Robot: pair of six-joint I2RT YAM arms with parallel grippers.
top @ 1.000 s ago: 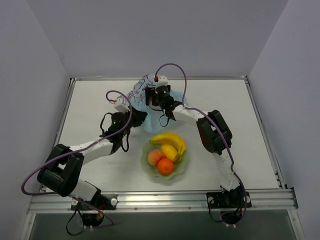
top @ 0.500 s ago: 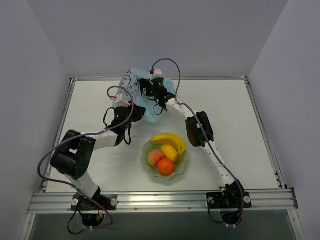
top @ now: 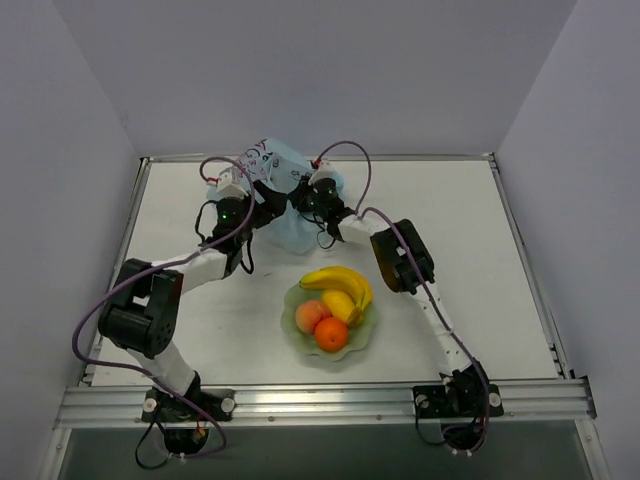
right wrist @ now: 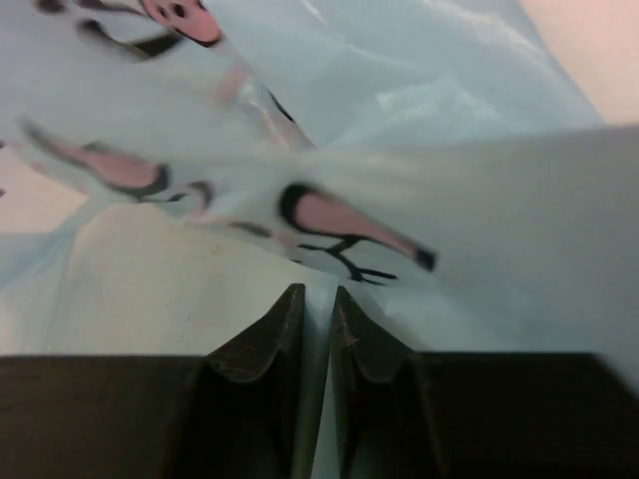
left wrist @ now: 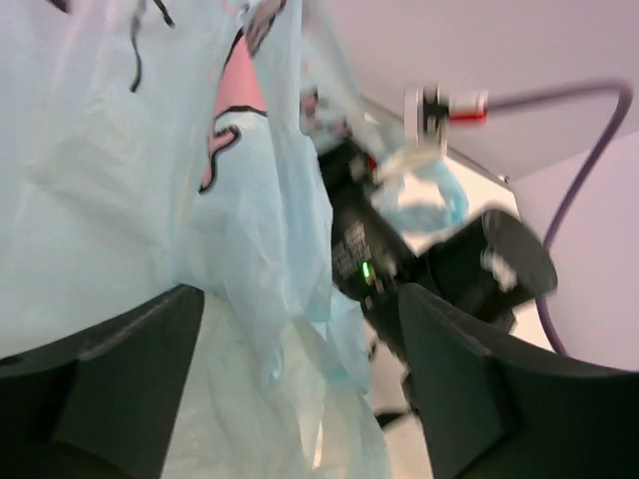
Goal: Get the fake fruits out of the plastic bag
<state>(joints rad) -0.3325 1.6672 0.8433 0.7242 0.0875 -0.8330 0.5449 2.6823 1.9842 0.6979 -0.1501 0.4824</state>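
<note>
Plastic bag [top: 275, 162] is pinched tight in the right hand [right wrist: 318, 294]; the left hand [left wrist: 300, 299] is spread open around it. A firm pinch is advised for lifting.

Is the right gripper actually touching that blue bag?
Touching. The right wrist view shows the right gripper shut on a fold of the plastic bag.

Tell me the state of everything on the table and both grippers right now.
right gripper: shut on light-blue crinkly plastic bag.
left gripper: open, bag film between its fingers.
plastic bag: bunched between both grippers.
glossy plastic fruits: out of bag, piled in pale green scalloped bowl.
</note>
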